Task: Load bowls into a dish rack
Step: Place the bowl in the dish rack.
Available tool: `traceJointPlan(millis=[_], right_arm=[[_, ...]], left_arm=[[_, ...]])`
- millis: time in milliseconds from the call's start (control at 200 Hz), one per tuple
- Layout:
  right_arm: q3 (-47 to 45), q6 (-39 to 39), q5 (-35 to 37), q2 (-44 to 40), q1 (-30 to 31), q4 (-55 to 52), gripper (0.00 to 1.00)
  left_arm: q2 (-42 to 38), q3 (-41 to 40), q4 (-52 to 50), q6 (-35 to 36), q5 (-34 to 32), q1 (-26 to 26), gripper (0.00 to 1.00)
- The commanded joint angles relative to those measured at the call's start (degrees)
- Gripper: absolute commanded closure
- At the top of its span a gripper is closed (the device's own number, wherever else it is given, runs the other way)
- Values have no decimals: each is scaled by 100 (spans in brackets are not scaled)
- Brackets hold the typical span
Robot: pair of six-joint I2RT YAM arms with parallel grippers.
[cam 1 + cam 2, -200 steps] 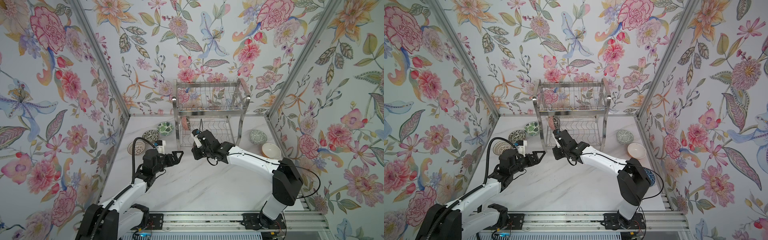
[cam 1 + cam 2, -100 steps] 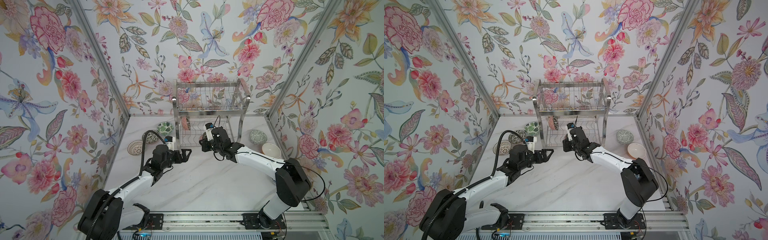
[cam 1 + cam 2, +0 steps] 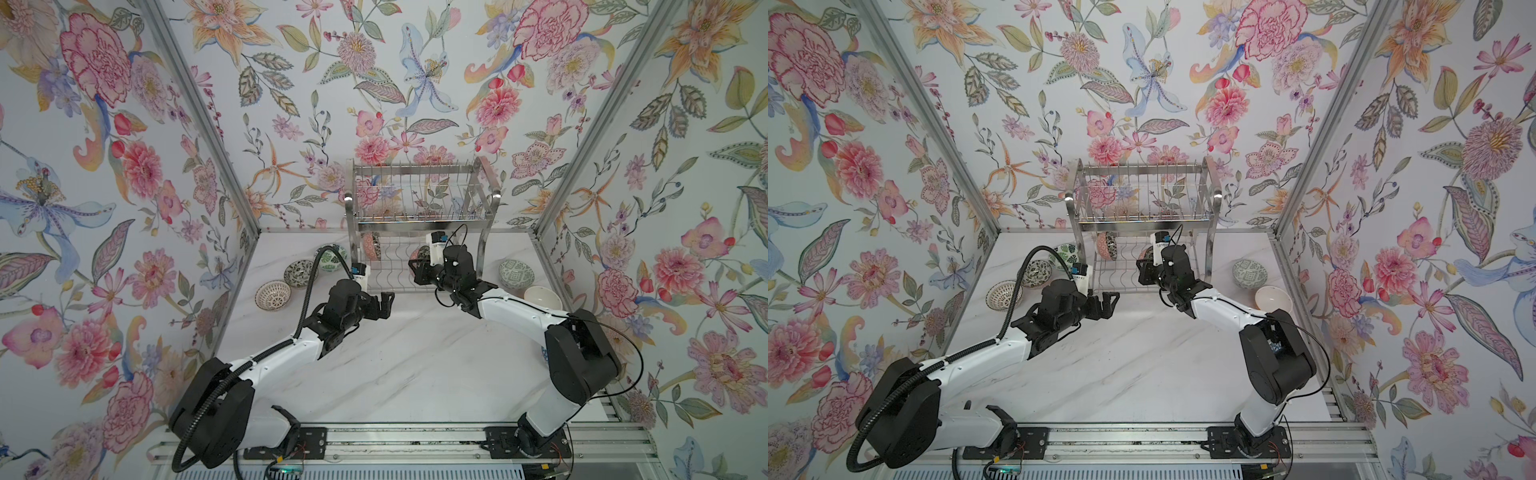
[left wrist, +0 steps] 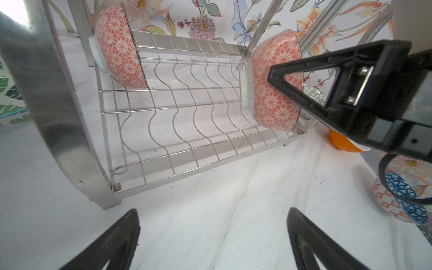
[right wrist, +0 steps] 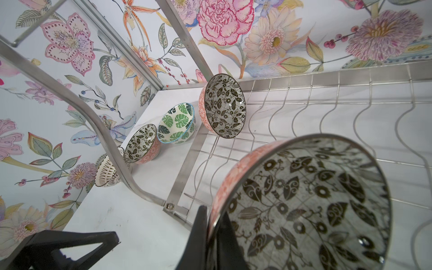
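The steel dish rack (image 3: 415, 226) (image 3: 1142, 226) stands at the back wall. My right gripper (image 3: 417, 270) (image 5: 211, 224) is shut on the rim of a bowl (image 5: 304, 205) (image 4: 275, 88) that is black-white floral inside and pink outside. It holds the bowl on edge over the middle of the lower tier's wavy wires (image 4: 177, 112). Whether the bowl rests on them I cannot tell. A matching bowl (image 3: 371, 246) (image 5: 224, 107) stands on edge at the tier's left end. My left gripper (image 3: 386, 305) (image 4: 214, 217) is open and empty, well above the table before the rack's front left leg.
Left of the rack, a green leaf bowl (image 3: 332, 257), a floral bowl (image 3: 300, 273) and a white ribbed bowl (image 3: 273, 295) sit on the table. Right of it are a green patterned bowl (image 3: 516, 274), a white and orange bowl (image 3: 540, 297) and a blue-triangle bowl (image 4: 402, 201).
My right gripper has carried its bowl rightward and deeper into the lower tier. My left gripper, still open, has moved right to the rack's front.
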Motion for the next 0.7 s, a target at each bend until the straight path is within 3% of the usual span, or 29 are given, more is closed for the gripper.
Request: traceJointPlan(millis=[0, 230, 696], right_arm=[[158, 126, -278, 264, -27, 678, 100], [248, 349, -442, 642, -94, 1218, 100], [791, 1030, -723, 1468, -217, 1898, 100]], left_arm=[[99, 319, -439, 519, -655, -100, 1], [60, 430, -665, 1178, -1577, -179, 1], [-51, 359, -209, 2012, -1824, -245, 1]])
